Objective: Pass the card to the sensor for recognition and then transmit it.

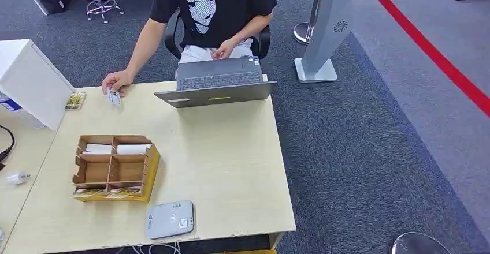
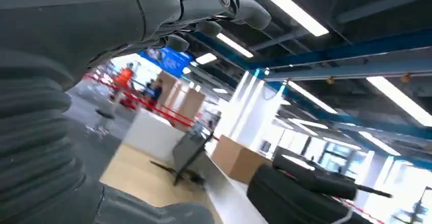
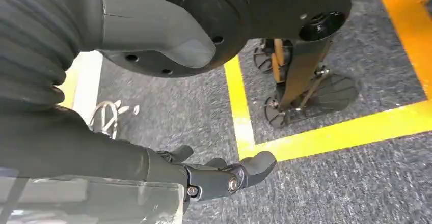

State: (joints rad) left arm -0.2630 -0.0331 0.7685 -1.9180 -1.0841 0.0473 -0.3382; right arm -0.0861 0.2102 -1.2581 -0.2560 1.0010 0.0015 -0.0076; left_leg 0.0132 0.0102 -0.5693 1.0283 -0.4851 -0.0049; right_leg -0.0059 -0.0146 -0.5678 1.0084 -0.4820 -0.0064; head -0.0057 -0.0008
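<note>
Grey sensor [image 1: 170, 219] at near edge, card [image 1: 114, 97] half-hidden — under person's hand [image 1: 117, 82]

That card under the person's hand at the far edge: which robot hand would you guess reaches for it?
Probably the left. The card lies far-left on the table, under the person's hand. The left hand is raised; the right hand hangs toward the floor.
</note>
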